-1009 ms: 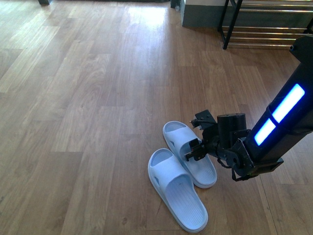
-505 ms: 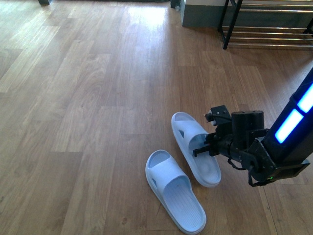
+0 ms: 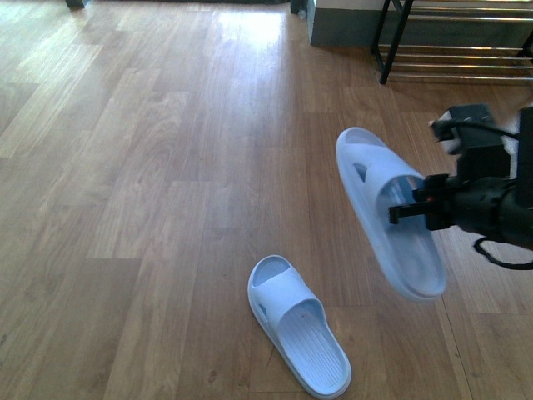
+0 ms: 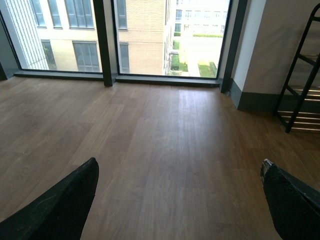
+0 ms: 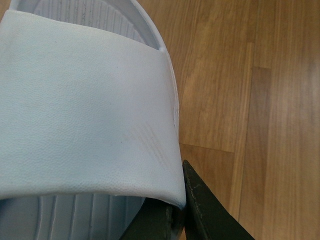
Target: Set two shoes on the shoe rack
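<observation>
The right hand (image 3: 416,210) is clamping one blurred sandal (image 3: 371,200) above the floor (image 3: 166,167) (its mate (image 3: 298,325) is lying by the near edge); the left hand (image 4: 180,167) is gaping; the rack (image 3: 450,58) is showing cut off.

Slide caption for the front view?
Right gripper holds one pale blue slide sandal aloft; its mate lies on the wood floor, shoe rack beyond.

I'm seeing the lifted slide (image 3: 379,187) as matt moulded plastic, strap finely grained. The other slide (image 3: 298,329) has a ribbed footbed. Wood floor (image 3: 166,167) has a soft sheen, rack bars (image 3: 450,52) shiny chrome.
</observation>
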`<state>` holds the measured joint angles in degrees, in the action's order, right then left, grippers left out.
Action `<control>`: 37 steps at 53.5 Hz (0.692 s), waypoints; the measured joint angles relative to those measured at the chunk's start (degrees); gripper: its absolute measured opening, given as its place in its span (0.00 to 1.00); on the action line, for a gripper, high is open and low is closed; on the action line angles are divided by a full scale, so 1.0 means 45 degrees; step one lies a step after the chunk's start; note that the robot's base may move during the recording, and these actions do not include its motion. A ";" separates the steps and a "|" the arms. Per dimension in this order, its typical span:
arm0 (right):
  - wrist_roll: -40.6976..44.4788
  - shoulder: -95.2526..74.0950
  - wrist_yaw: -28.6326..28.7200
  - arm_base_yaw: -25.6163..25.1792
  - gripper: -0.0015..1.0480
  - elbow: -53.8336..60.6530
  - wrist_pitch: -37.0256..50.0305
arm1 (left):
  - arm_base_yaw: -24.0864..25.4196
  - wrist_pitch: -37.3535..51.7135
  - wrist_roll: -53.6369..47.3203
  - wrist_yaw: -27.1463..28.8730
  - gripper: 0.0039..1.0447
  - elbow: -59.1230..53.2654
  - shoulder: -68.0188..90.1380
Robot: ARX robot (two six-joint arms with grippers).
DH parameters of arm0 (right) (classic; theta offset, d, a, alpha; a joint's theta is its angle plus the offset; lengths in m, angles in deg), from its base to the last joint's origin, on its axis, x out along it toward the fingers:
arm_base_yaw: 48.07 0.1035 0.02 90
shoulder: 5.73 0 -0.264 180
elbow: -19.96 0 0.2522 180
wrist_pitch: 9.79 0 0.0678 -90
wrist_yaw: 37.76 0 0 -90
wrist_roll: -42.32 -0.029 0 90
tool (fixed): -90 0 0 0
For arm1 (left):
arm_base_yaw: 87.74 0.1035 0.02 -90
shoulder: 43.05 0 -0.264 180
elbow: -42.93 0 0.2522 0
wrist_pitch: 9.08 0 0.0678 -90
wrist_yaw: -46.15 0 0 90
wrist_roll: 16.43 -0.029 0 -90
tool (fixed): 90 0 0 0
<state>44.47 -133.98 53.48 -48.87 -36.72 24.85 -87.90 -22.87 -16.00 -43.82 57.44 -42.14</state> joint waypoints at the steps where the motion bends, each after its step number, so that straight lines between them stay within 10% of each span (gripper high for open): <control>1: -0.0005 0.0277 0.0029 -0.0029 0.01 0.0185 -0.0078 | 0.0005 0.0000 0.0000 0.0000 0.91 0.0000 0.0000; 37: -0.1243 1.5625 0.1452 -0.1734 0.01 0.7232 -0.5537 | 0.0000 0.0005 0.0000 0.0005 0.91 0.0000 0.0000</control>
<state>38.88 -63.66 60.01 -56.67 -4.17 -0.07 -87.90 -22.85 -16.00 -43.80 57.44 -42.14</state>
